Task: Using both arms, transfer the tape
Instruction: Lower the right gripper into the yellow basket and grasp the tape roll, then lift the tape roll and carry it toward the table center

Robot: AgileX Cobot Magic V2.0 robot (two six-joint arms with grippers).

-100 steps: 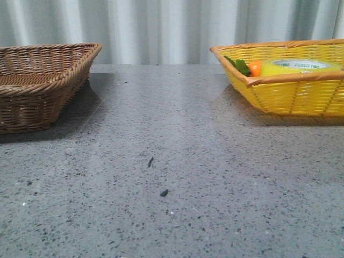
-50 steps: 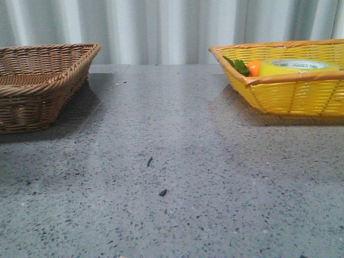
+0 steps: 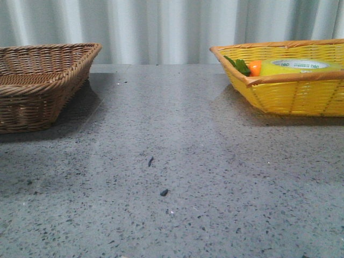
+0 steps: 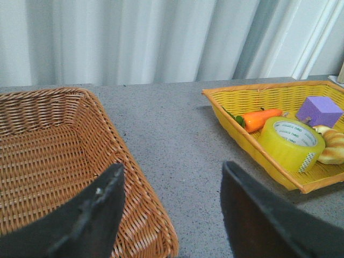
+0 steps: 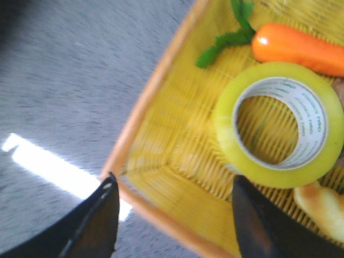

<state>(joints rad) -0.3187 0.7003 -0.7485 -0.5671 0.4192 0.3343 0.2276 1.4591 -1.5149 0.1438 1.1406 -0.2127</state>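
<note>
Yellow tape (image 5: pixel 279 124) flat in basket (image 5: pixel 161 161), beneath spread right hand (image 5: pixel 174 215)

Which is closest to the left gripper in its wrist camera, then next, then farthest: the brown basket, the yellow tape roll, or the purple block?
1. Brown wicker basket, under the left gripper.
2. Yellow tape roll, in the yellow wicker basket.
3. Purple foam block, beyond the tape.

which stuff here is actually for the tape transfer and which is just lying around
For the job:
- tape, flat in the yellow basket
- right gripper, open above the basket's corner
- left gripper, open over the brown basket

Just lying about:
- carrot beside the tape
- purple block
- bread-like piece
</note>
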